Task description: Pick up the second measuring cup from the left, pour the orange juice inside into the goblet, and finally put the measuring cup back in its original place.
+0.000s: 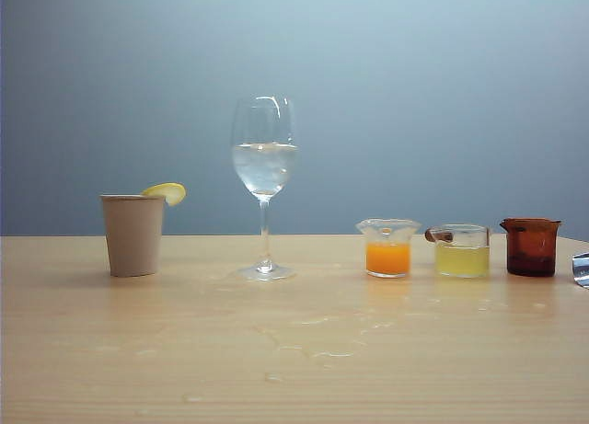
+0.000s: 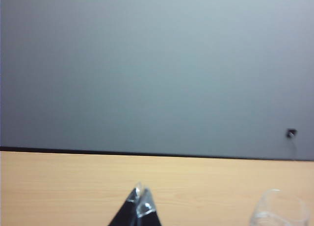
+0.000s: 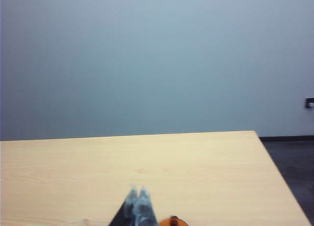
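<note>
Over the wooden table (image 2: 59,187), left claw (image 2: 140,194) and right claw (image 3: 137,192) reach level, seemingly pinched closed.

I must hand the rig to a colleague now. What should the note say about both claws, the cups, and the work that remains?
Left claw: shut, empty, above the table.
Right claw: shut, empty, above the table.
Measuring cup with orange juice: standing right of the goblet, untouched.
Goblet: upright, holds clear liquid only.
Done: nothing.
Left: pick up cup, pour juice into goblet, put cup back.

Orange juice (image 1: 387,258) fills measuring cup (image 1: 387,247) right of goblet (image 1: 264,187)
</note>
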`<state>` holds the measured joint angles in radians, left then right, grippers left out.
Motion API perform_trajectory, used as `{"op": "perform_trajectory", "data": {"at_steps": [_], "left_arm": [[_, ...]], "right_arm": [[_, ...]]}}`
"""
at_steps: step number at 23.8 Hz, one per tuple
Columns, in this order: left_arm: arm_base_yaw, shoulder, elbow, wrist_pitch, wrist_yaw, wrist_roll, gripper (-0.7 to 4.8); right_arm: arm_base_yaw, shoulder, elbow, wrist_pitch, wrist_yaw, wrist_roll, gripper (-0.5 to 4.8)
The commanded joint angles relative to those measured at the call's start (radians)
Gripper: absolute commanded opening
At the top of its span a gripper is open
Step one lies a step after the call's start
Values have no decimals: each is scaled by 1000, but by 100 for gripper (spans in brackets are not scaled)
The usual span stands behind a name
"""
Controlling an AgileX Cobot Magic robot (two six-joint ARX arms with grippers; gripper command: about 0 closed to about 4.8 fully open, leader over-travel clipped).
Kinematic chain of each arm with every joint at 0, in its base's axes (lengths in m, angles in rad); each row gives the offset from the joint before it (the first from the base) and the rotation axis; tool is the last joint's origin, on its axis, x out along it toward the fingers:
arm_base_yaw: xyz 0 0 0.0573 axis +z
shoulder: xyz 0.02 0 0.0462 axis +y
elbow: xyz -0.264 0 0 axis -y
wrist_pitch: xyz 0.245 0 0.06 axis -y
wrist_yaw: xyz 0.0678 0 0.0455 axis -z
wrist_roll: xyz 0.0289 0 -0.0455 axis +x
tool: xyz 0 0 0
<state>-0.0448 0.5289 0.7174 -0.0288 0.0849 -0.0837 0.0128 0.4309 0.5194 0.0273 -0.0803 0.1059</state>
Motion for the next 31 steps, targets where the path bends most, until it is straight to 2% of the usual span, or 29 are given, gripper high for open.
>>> {"op": "perform_trajectory", "data": {"at_steps": [1, 4, 6, 11, 14, 17, 21, 26, 28, 31], "left_arm": [[-19, 120, 101, -8, 110, -3, -6], [-122, 232, 204, -105, 113, -3, -6], [-206, 281, 235, -121, 114, -3, -6], [-342, 307, 241, -132, 105, -3, -6], [-384, 307, 241, -142, 72, -2, -6], [-395, 307, 241, -140, 69, -2, -6], [-395, 307, 241, -126, 69, -2, -6], [-394, 307, 241, -126, 73, -2, -6], [-394, 307, 241, -126, 73, -2, -6], [-394, 307, 241, -126, 73, -2, -6]], "right_arm": [[58, 90, 35, 109, -9, -2, -2], [186, 213, 42, 233, 51, -1, -2], [285, 286, 42, 279, 93, -1, -2], [454, 429, 42, 367, 172, -1, -1], [508, 503, 42, 397, 199, -1, -1], [575, 615, 37, 488, 261, -1, -2], [650, 819, 16, 698, 356, -1, -2], [664, 1016, 16, 906, 387, 23, -2], [665, 1068, 16, 924, 454, 26, -1], [663, 1097, 15, 923, 477, 28, -1]]}}
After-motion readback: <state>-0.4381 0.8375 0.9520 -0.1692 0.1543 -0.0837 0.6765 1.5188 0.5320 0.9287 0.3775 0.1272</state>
